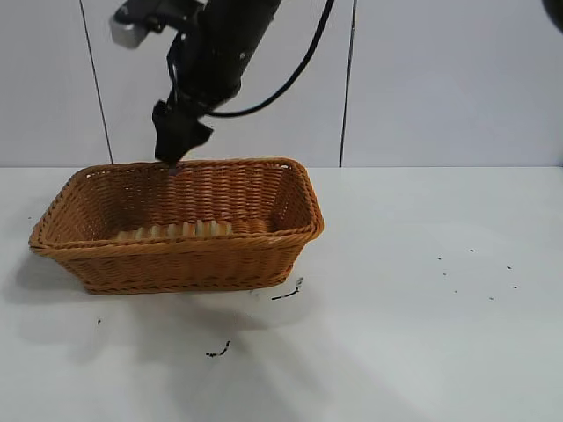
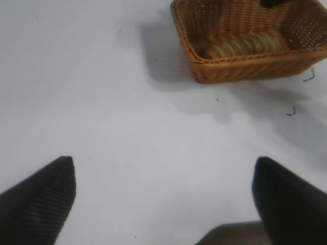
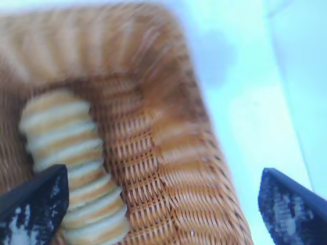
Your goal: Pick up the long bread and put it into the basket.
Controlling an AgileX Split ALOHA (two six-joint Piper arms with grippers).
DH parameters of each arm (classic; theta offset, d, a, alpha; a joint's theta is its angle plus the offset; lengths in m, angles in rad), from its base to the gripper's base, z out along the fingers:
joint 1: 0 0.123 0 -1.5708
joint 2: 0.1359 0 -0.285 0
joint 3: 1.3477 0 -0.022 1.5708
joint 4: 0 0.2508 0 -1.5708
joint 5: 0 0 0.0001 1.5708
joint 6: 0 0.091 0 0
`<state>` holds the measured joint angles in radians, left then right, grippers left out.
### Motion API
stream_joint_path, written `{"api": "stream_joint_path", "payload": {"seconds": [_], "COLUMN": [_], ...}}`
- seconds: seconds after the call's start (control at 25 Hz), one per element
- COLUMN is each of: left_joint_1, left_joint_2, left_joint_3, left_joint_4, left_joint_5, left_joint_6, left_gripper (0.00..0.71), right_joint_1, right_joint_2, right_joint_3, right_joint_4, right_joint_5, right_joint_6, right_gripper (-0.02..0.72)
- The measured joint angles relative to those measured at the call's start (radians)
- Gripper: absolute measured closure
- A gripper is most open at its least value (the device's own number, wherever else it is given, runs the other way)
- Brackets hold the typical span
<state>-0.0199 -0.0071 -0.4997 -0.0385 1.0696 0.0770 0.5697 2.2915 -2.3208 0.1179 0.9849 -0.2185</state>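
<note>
Bright, even overhead light; soft shadow beside basket (image 1: pixel 176 224); right wrist view motion-blurred.

We see a white counter (image 1: pixel 422 352) running back to a pale panelled wall (image 1: pixel 422 79). Directly on it sits the basket (image 1: pixel 180 264), toward the exterior view's left, its long side facing the camera and its shadow spreading over the surface in front of it. A few small dark scraps (image 1: pixel 288 293) lie on the counter just by the basket's front corner, another (image 1: pixel 218 351) nearer the camera, and tiny dark specks (image 1: pixel 475 274) are scattered well apart to the right.
</note>
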Motion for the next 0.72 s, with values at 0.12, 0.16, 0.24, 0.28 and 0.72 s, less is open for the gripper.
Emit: {"api": "stream_joint_path", "payload": {"seconds": [0.12, 0.16, 0.24, 0.28, 0.72], "left_joint_1": [0.000, 0.000, 0.000, 0.000, 0.000], "left_joint_2": [0.000, 0.000, 0.000, 0.000, 0.000], "left_joint_3": [0.000, 0.000, 0.000, 0.000, 0.000], "left_joint_4": [0.000, 0.000, 0.000, 0.000, 0.000], "left_joint_5": [0.000, 0.000, 0.000, 0.000, 0.000], "left_joint_6": [0.000, 0.000, 0.000, 0.000, 0.000], "left_gripper": [0.018, 0.018, 0.018, 0.018, 0.018], "right_joint_1": [-0.034, -0.050, -0.086, -0.109, -0.408], "right_joint_2": [-0.001, -0.001, -0.001, -0.001, -0.001], "right_joint_3": [0.000, 0.000, 0.000, 0.000, 0.000], "right_joint_4": [-0.087, -0.109, -0.144, -0.150, -0.158], "right_joint_5": [0.020, 0.027, 0.036, 0.043, 0.122], "right_joint_6": [0.140, 0.160, 0.173, 0.178, 0.180], "right_gripper": [0.014, 0.014, 0.014, 0.014, 0.014]}}
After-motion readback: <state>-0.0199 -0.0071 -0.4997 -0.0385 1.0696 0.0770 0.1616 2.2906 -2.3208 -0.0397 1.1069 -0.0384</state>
